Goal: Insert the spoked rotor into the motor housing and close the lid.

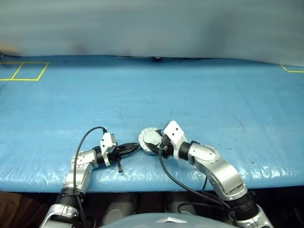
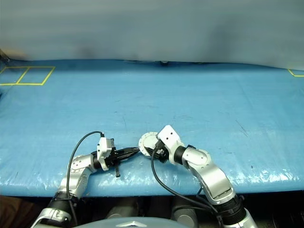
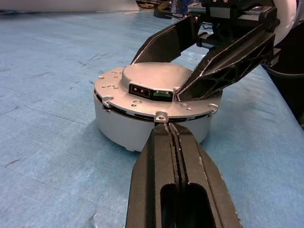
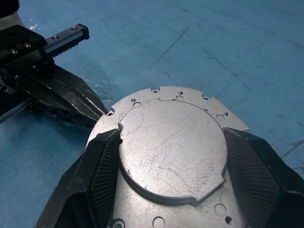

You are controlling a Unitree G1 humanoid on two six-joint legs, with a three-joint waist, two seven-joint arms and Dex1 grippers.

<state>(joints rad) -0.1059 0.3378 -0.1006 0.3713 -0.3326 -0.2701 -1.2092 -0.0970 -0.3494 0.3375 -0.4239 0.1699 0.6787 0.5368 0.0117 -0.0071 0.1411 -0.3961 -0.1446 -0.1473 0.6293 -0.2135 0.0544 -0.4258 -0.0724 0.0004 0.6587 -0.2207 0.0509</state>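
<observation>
Between the fingers of the right end effector [image 4: 168,180] sits the motor housing [image 3: 142,126] on the blue tabletop [image 1: 190,95], its lid [image 4: 173,152] down flat on top; these fingers grasp the raised lid's sides. Opposite, the left end effector [image 3: 167,130], clenched, touches the lid's rim.

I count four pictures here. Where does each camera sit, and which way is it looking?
Left and right eye views: on the head, looking forward and down over both arms at the blue table.
Left wrist view: on the left arm, looking along its shut fingers at the lid on the motor housing.
Right wrist view: on the right arm, looking down between its fingers onto the lid.
All share the closed motor.
</observation>
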